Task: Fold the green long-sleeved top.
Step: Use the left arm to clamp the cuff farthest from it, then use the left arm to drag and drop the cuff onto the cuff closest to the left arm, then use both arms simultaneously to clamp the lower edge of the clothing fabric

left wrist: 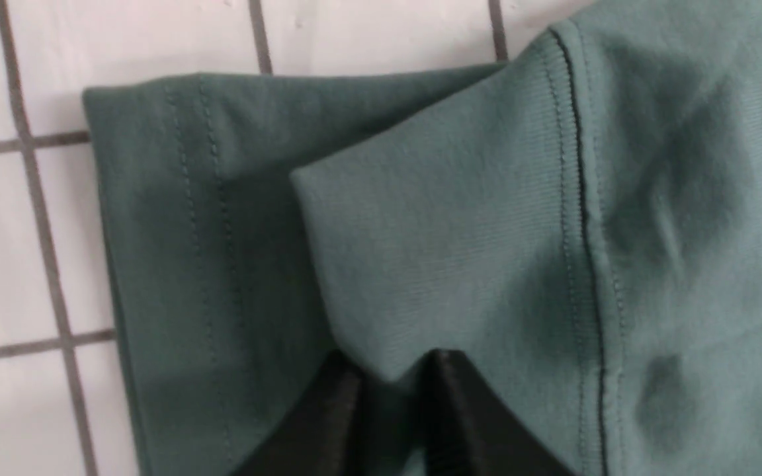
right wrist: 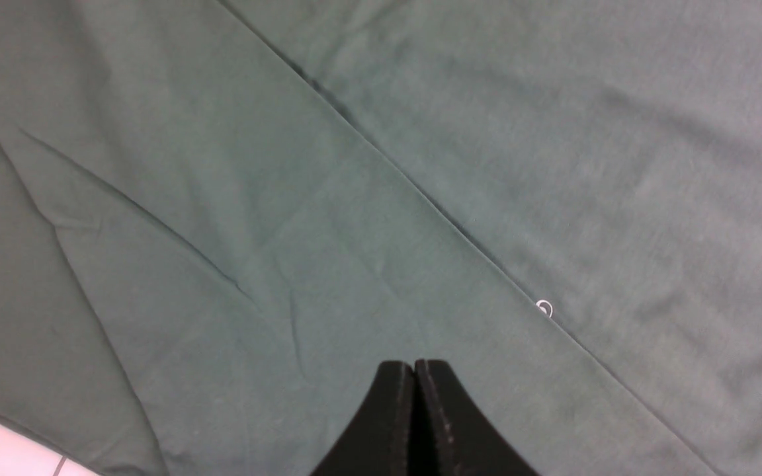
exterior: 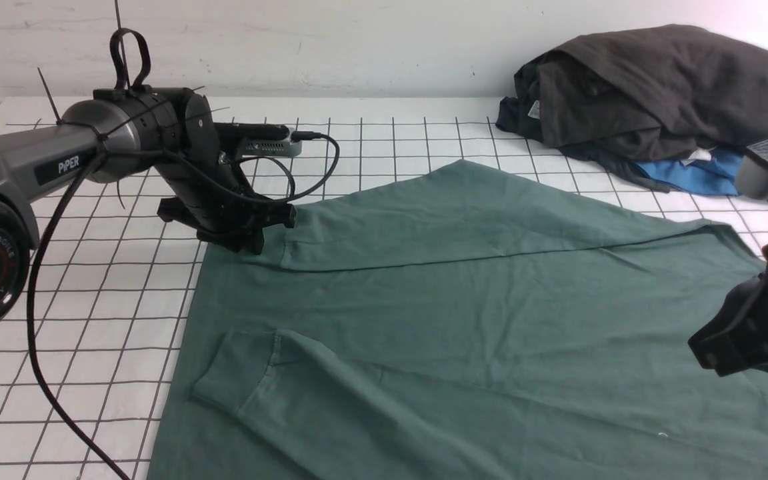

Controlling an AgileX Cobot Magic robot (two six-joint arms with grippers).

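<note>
Green long-sleeved top (exterior: pixel 464 313): lay flat on the gridded tabletop (exterior: pixel 91 320), stretching from the left fingers across to beneath the right ones. Both sleeves were laid over the body, so I judged the fold partly made.

Left fingers (left wrist: pixel 331 416): drawn nearly together with a corner of the ribbed cuff (left wrist: pixel 434 231) caught between them, a pinch on the top held low against the cloth.

Cuff: rested on the body inside the stitched hem (left wrist: pixel 176 231), just ahead of the left fingers. Taking it by the corner, I reckoned, would let a lift carry the whole sleeve without dragging the layer beneath.

Right fingers (right wrist: pixel 397 416): pressed shut with nothing between them, hanging above plain green cloth and not touching it. They looked to me to be idle while the other arm worked.

Sleeve edge: ran slantwise ahead of the right fingers, with a small white mark (right wrist: pixel 544 309) beside it.

Near sleeve (exterior: pixel 244 380): lay bent across the body, well to the near side of the left fingers, with its cuff flat.

Other clothes: a dark grey garment (exterior: pixel 657 87) was heaped over a blue garment (exterior: pixel 697 172), far beyond the right fingers and out of the working area.

Risk: the pinch looked shallow, and the cuff corner might slip free on a quick lift.
</note>
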